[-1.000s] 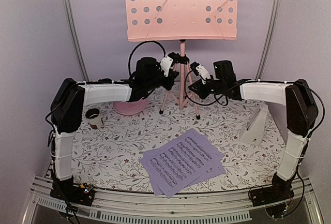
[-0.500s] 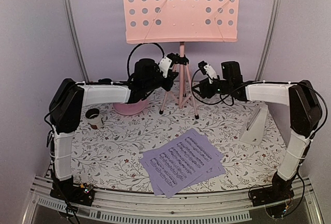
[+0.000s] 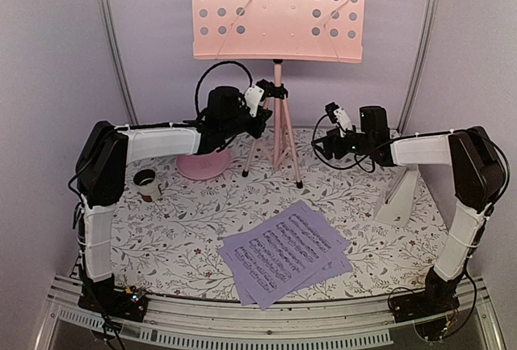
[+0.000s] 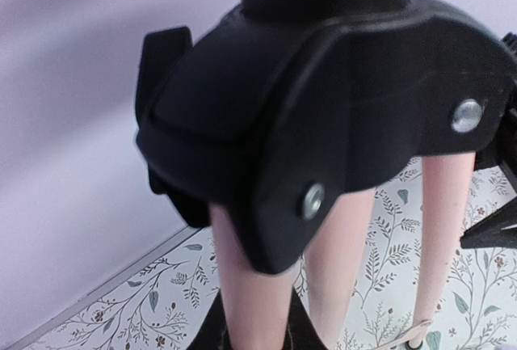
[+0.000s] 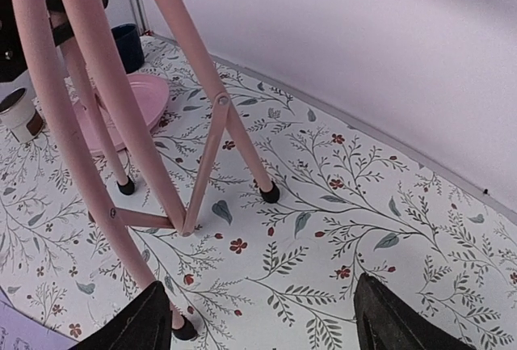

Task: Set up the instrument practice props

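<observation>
Steadying the upright pink music stand (image 3: 277,10) at the back of the bench (image 3: 186,229) is looking like the current step, left jaws apparently clamping a pink leg just below its black hub (image 3: 275,90), with lavender sheet music (image 3: 284,251) and a white pyramid metronome (image 3: 400,196) waiting nearer. Up close, that matte moulded hub is capping smooth pink legs (image 4: 250,285). Right jaws are gaping empty beside its black feet (image 5: 270,194); gripping the stand is probably coming next.

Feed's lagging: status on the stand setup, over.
Left gripper shut on pink leg of pink perforated music stand. Right gripper open, clear of legs. Lavender sheet music and white pyramid metronome untouched.
</observation>
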